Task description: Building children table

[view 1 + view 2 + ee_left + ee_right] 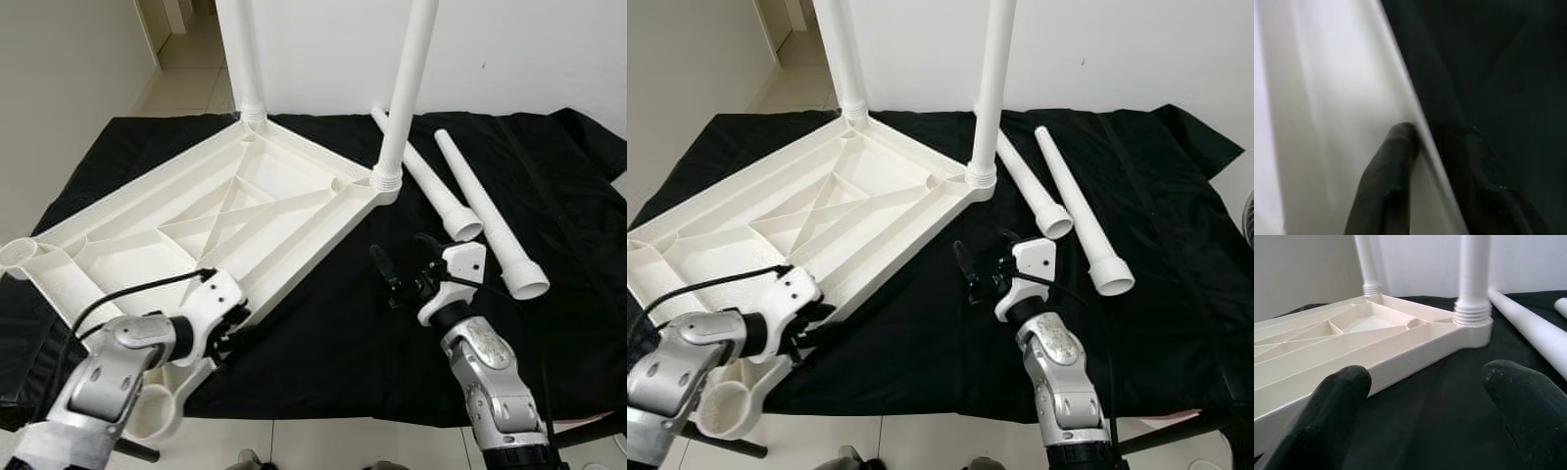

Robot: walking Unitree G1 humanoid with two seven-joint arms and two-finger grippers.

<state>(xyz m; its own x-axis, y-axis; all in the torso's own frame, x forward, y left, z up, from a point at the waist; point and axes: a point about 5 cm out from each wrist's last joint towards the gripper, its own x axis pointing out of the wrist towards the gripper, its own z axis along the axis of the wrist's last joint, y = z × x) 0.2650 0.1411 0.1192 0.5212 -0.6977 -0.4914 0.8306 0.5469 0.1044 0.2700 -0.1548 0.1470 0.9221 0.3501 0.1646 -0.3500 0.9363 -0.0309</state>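
Black cloth [323, 343] over pale tiled floor, white wall behind, my upturned tabletop [196, 225] left of centre, two loose legs [470, 196] right, left gripper [233, 328] pinching its near edge, right gripper [404, 266] spread wide above bare cloth.

light: bright, even | head views sharp | left wrist view blurred, dim

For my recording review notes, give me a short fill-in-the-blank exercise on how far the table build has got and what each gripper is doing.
1. The upside-down white tabletop has ____ legs standing in its corner sockets.
2. Two loose legs lie on the ____ cloth.
3. The left gripper is at the tabletop's ____ edge.
4. The right gripper hovers with its fingers ____.

Missing words: two; black; near; open
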